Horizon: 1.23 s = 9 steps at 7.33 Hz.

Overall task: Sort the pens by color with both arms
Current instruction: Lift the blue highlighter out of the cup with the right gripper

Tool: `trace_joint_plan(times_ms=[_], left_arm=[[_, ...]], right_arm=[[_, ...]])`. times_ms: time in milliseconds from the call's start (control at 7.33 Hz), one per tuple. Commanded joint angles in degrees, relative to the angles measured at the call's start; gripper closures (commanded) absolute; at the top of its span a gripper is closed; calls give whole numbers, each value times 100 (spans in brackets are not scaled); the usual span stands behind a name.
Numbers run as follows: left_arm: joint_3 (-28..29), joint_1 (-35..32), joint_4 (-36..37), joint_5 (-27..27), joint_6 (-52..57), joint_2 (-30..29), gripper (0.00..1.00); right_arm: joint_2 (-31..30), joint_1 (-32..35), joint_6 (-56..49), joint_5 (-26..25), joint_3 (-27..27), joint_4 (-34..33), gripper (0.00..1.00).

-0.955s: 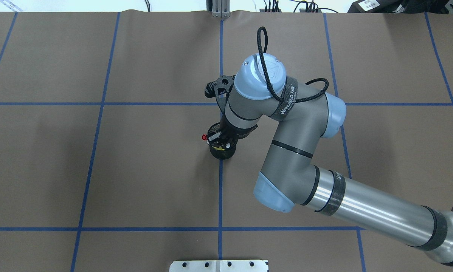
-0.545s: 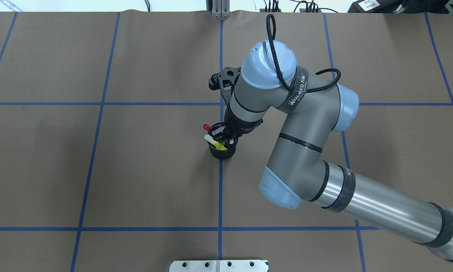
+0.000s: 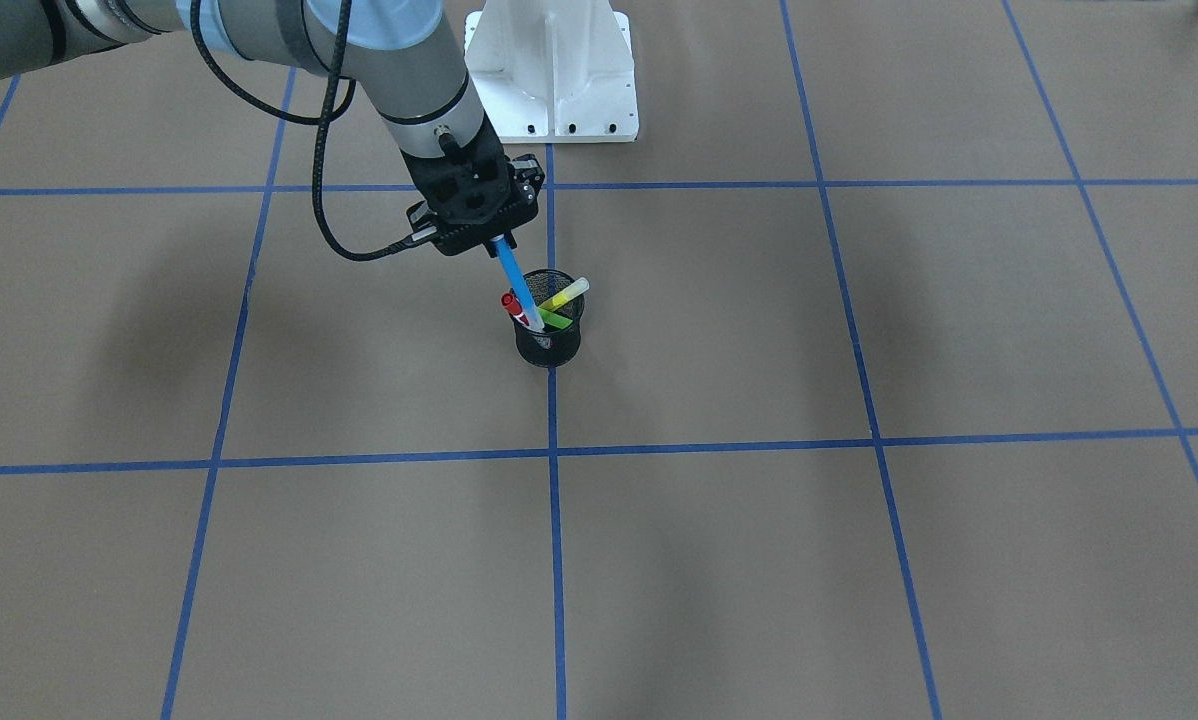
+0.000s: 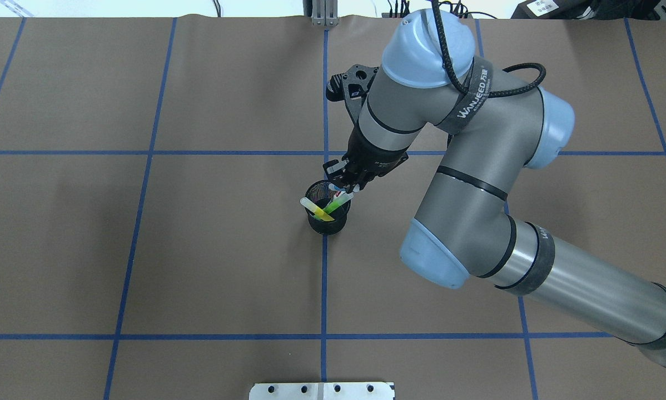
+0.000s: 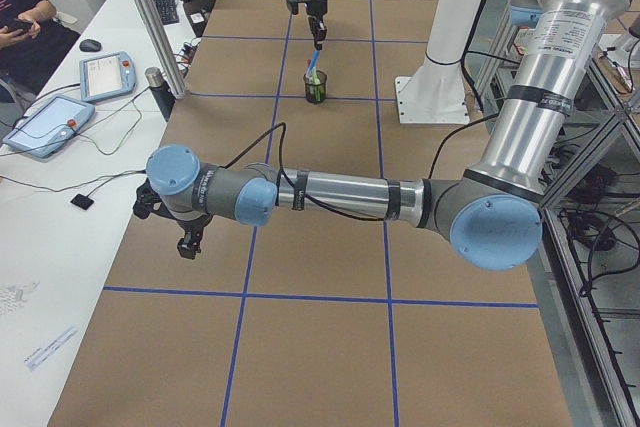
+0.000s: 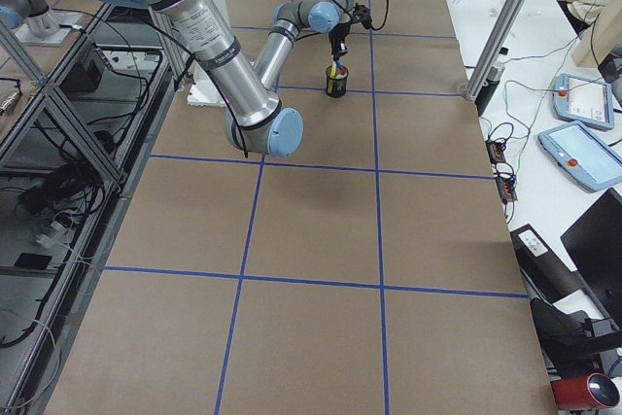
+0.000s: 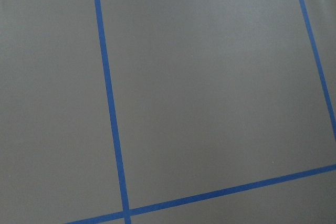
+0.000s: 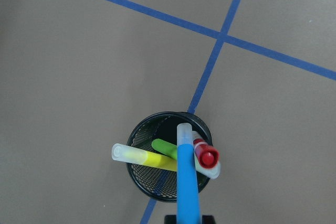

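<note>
Blue pen (image 3: 512, 280) gripped by right fingers (image 3: 489, 238), slanted toward 11 o'clock, lower end inside black mesh cup (image 3: 549, 348) at worktop (image 3: 859, 550) centre, yellow highlighter (image 3: 567, 294), green pen (image 3: 556, 320), red-capped pen (image 3: 511, 301) lodged in cup, left fingers (image 5: 187, 246) empty, open or closed state not discernible

a robot lab: teach pendants (image 6: 581, 155), taped table (image 4: 227, 250).
</note>
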Motion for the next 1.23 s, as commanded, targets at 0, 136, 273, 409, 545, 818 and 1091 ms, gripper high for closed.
trace_joint_plan(times_ms=[0, 136, 273, 409, 545, 818, 1091], left_arm=[[8, 42, -94, 0, -74, -6, 0], [-1, 51, -121, 0, -126, -6, 0], [8, 68, -130, 0, -136, -6, 0], [8, 77, -130, 0, -136, -6, 0], [8, 77, -130, 0, -136, -6, 0], [-1, 86, -147, 0, -136, -6, 0], [-1, 86, -200, 0, -162, 3, 0]], right_arm=[[32, 88, 4, 24, 328, -331, 83], [32, 175, 4, 24, 416, -341, 83], [41, 306, 12, 7, 513, -341, 83], [23, 412, 178, -89, 583, -341, 83], [40, 535, 310, -490, 558, -332, 85], [32, 764, 355, -862, 444, -289, 85], [76, 738, 739, -1494, -89, 78, 84]])
